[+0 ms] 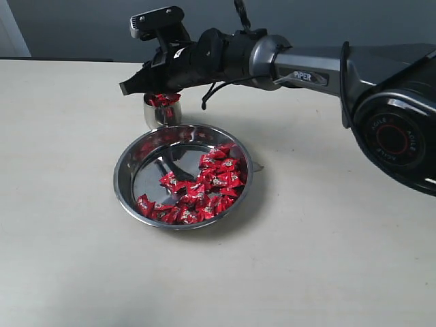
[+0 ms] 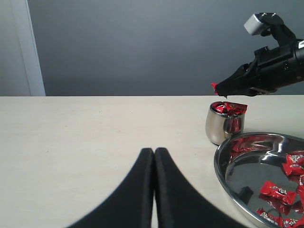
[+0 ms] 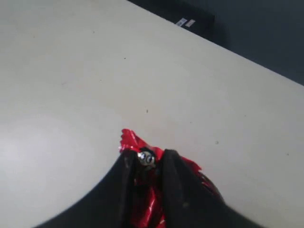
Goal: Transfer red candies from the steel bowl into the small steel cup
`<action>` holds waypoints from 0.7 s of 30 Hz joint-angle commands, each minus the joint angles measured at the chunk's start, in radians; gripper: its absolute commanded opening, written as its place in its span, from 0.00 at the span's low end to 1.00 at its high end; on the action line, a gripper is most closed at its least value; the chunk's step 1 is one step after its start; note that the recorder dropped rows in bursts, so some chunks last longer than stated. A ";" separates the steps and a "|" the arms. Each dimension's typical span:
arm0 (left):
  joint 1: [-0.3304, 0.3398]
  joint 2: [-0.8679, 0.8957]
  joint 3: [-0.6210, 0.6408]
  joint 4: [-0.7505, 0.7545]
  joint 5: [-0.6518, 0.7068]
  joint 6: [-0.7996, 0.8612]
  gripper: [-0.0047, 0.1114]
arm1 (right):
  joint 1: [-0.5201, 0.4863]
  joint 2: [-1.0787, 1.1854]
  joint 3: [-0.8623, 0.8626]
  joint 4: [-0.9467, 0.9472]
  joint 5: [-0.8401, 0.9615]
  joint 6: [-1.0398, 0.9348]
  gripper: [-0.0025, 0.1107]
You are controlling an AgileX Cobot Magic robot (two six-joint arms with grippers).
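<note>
The steel bowl [image 1: 128, 170] lies mid-table with many red candies [image 1: 204, 187] heaped in its right and near parts. Just behind it stands the small steel cup [image 1: 158, 116], brim-full of red candies [image 1: 163, 99]. My right gripper [image 1: 127, 87] hangs just above and to the left of the cup's mouth, shut on one red candy [image 3: 134, 141] whose wrapper juts out past the fingertips. From the left wrist view the cup [image 2: 218, 126], the bowl [image 2: 228, 166] and the right gripper [image 2: 219, 88] with its candy [image 2: 214, 86] show too. My left gripper [image 2: 154, 151] is shut and empty, well above bare table left of the bowl.
The right arm [image 1: 306, 68] stretches in from the right above the table, behind the bowl. A cream table [image 1: 327, 259] spreads all round. A grey wall [image 2: 142, 42] stands behind the far edge.
</note>
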 commanded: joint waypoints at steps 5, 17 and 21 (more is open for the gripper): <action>0.001 -0.005 0.001 0.000 -0.006 -0.004 0.04 | 0.005 0.042 -0.004 0.013 -0.039 -0.004 0.02; 0.001 -0.005 0.001 0.000 -0.006 -0.004 0.04 | 0.005 0.044 -0.004 0.010 -0.057 -0.004 0.04; 0.001 -0.005 0.001 0.000 -0.006 -0.004 0.04 | 0.005 0.044 -0.004 0.011 -0.055 -0.004 0.20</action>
